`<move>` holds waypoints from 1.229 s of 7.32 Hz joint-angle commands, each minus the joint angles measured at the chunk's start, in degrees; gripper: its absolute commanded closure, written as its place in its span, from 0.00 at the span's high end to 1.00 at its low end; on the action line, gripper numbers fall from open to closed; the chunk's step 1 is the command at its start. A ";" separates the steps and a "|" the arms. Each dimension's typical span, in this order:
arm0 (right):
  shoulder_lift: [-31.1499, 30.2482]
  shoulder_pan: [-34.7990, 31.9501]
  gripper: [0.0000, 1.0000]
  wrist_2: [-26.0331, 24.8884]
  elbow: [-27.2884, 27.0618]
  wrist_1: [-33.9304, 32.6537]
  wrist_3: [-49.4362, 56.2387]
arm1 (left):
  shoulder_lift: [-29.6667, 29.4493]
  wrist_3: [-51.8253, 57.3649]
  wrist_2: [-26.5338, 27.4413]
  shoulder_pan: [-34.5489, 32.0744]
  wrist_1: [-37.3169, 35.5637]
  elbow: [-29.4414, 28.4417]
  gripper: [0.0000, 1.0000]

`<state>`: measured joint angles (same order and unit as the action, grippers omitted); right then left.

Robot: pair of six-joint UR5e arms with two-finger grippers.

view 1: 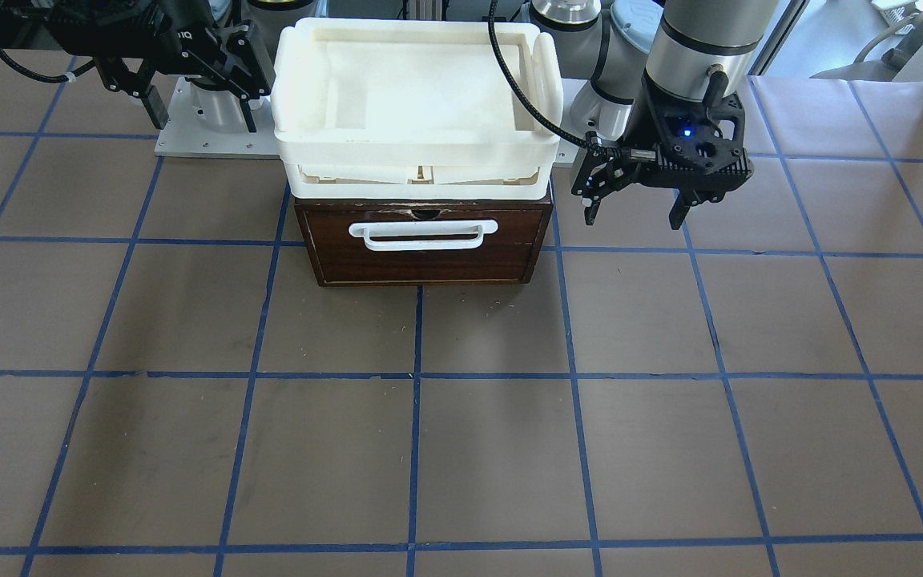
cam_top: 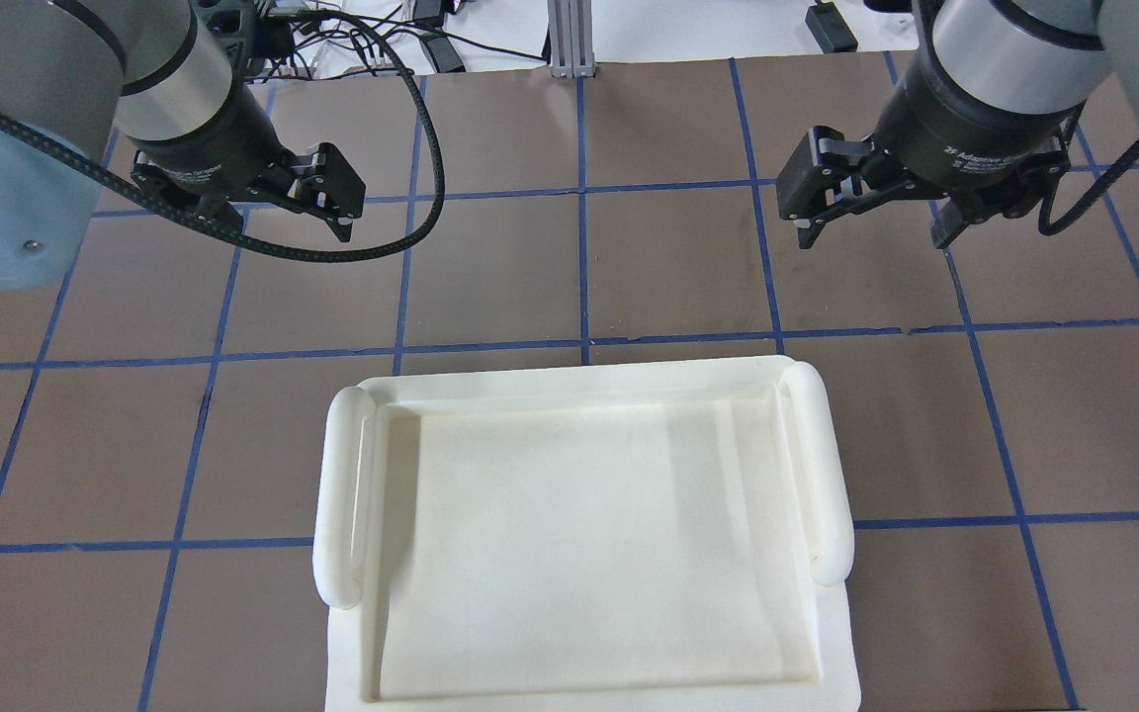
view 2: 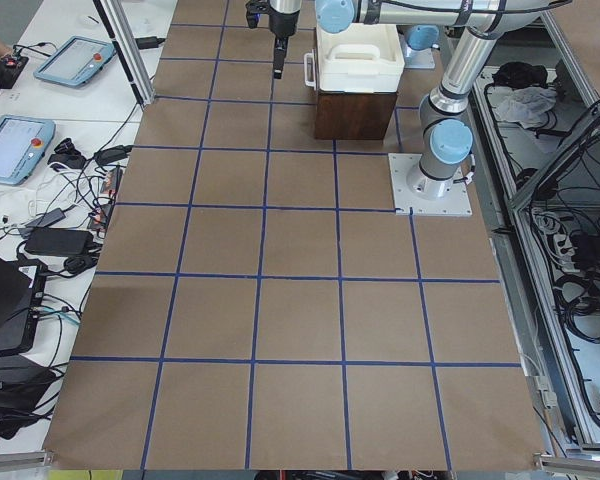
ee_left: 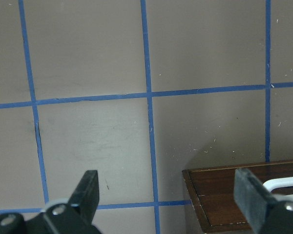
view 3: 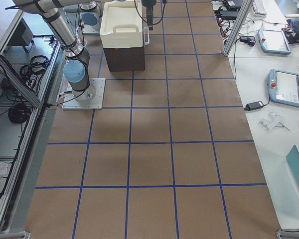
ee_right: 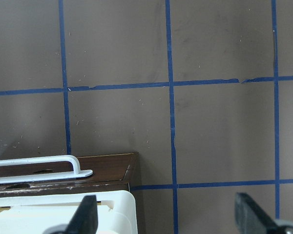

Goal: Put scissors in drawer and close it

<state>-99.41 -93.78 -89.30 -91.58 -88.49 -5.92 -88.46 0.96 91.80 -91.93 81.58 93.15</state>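
The drawer (view 1: 429,260) is shut flush in its dark brown cabinet, with its white bar handle (view 1: 425,232) facing out. The scissors show in no view. My left gripper (view 1: 634,218) is open and empty, hanging above the table beside the cabinet; its wrist view shows a corner of the drawer front (ee_left: 224,195) between its fingers. My right gripper (view 1: 201,112) is open and empty on the cabinet's other side, and its wrist view shows the drawer front (ee_right: 107,168) and handle (ee_right: 39,165). In the overhead view the left gripper (cam_top: 253,213) and right gripper (cam_top: 876,222) hover beyond the cabinet.
A white plastic tray (view 1: 301,88) sits on top of the cabinet and hides it in the overhead view (cam_top: 342,494). The brown table has a blue tape grid. Tablets and cables lie on the side benches (view 2: 40,130).
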 commanded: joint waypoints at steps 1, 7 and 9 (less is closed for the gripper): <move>0.01 0.01 1.00 -0.09 0.00 0.07 0.03 | 0.91 -1.21 1.28 0.87 0.15 0.18 1.00; 0.01 0.01 1.00 -0.09 0.00 0.07 0.03 | -0.74 -3.59 0.58 0.17 2.53 -0.60 1.00; 0.09 0.01 1.00 -0.09 0.00 0.07 0.03 | -0.74 -3.51 0.58 0.17 2.62 -0.51 1.00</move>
<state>-99.38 -93.78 -89.38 -91.58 -88.42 -5.89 -89.07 -2.58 92.47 -91.74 84.17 92.61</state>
